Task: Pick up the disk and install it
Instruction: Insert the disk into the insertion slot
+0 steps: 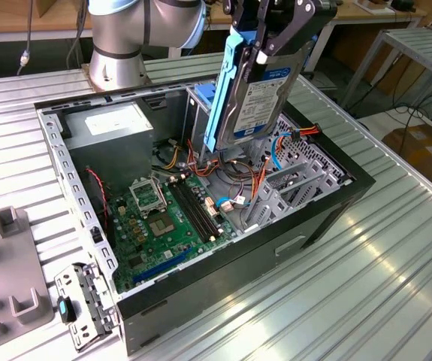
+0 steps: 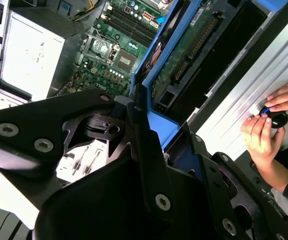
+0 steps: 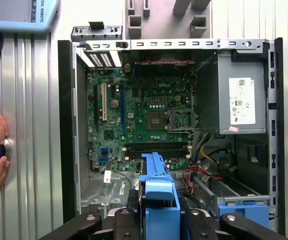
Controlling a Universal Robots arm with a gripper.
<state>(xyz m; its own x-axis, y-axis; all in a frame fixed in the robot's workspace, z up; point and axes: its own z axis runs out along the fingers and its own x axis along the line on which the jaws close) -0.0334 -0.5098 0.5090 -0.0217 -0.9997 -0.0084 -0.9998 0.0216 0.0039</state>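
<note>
The disk (image 1: pixel 264 94), a dark drive with a white and blue label and blue side rails, hangs tilted on edge above the open computer case (image 1: pixel 328 203). My gripper (image 1: pixel 276 41) is shut on its upper end, over the case's drive bay area with its loose cables. In the second wrist view the black fingers (image 2: pixel 144 150) clamp the disk (image 2: pixel 194 45), whose green circuit board faces the camera. In the first wrist view a blue rail of the disk (image 3: pixel 156 192) sticks out from between the gripper (image 3: pixel 159 222) fingers, above the motherboard (image 3: pixel 144 115).
A grey power supply (image 1: pixel 114 131) with a white sticker fills the case's far corner. A metal cage with a blue top (image 3: pixel 244 210) sits by the drive bay. A person's hands (image 2: pixel 266 127) rest on the ribbed table beside the case. Grey fixtures (image 1: pixel 9 263) lie at the exterior view's left.
</note>
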